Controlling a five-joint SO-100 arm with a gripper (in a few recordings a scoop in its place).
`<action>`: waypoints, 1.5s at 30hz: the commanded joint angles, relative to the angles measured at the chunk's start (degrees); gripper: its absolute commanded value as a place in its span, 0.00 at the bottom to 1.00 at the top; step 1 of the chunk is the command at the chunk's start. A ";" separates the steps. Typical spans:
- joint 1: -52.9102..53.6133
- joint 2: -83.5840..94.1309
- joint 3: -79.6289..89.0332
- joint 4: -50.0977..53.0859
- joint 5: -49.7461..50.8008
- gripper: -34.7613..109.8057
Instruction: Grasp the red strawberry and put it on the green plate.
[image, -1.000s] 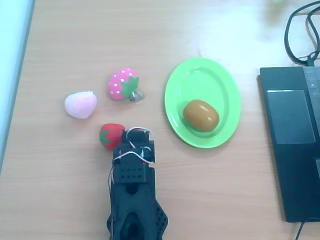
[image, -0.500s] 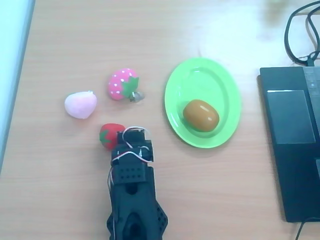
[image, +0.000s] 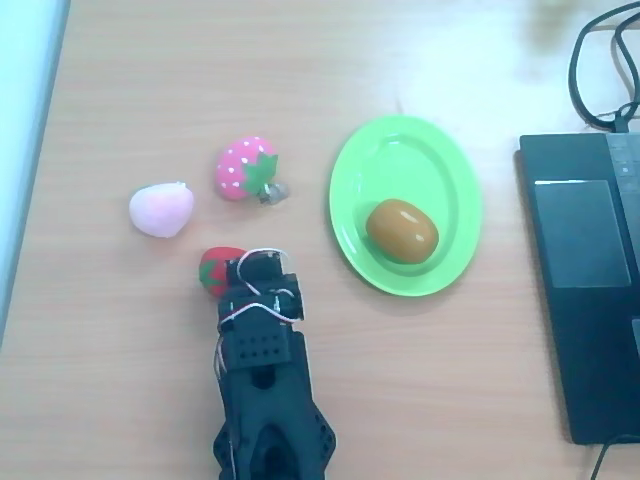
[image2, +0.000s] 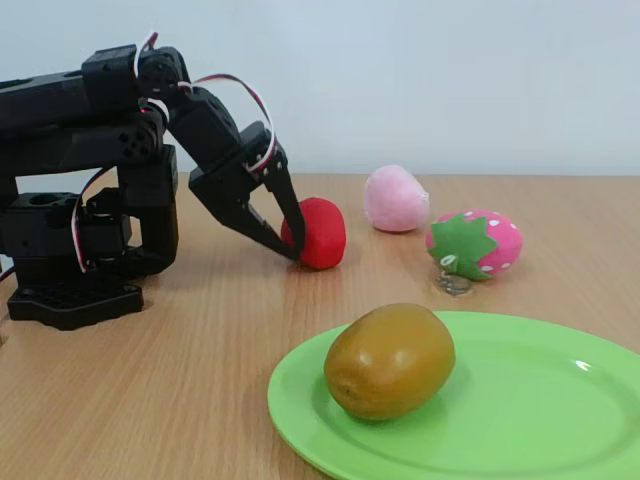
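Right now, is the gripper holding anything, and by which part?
No, nothing. The gripper is at the red strawberry, fingertips against its near side, but not holding it.

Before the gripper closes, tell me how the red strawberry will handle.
The red strawberry looks rounded, so a nudge from the gripper may roll it. Its matte surface suggests decent grip. It is small, probably light, and may squish slightly.

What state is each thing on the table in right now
Small deep-red toy strawberry: on table, gripper fingers against it.
Lime-green oval plastic plate: holds brown kiwi-like toy.
Pink dotted strawberry: on table, untouched.
Pale pink peach toy: on table, untouched.
Black gripper: at strawberry; closed.
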 joint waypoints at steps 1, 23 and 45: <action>-1.05 1.32 -1.85 0.09 0.09 0.18; -3.16 1.32 -8.26 2.55 0.53 0.32; -3.43 1.32 -6.77 5.10 -4.48 0.52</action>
